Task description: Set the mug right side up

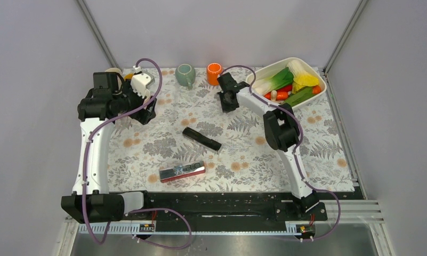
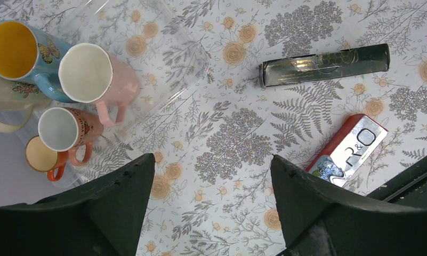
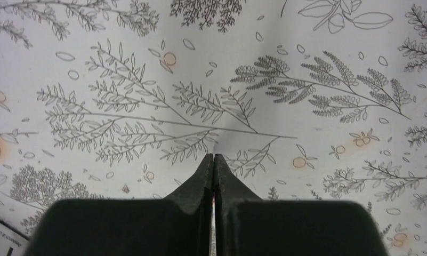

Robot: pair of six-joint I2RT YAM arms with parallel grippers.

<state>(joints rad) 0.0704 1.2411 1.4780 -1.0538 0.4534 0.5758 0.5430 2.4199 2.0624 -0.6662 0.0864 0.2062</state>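
Right gripper (image 3: 214, 160) together, left gripper (image 2: 212, 162) apart; two loose mugs (image 1: 185, 75), seemingly five mugs (image 2: 86, 72) in clear bin (image 2: 168, 48).

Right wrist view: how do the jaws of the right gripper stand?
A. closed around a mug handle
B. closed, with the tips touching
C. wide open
B: the right gripper has its jaws pressed tip to tip, and only the floral cloth shows beyond them.
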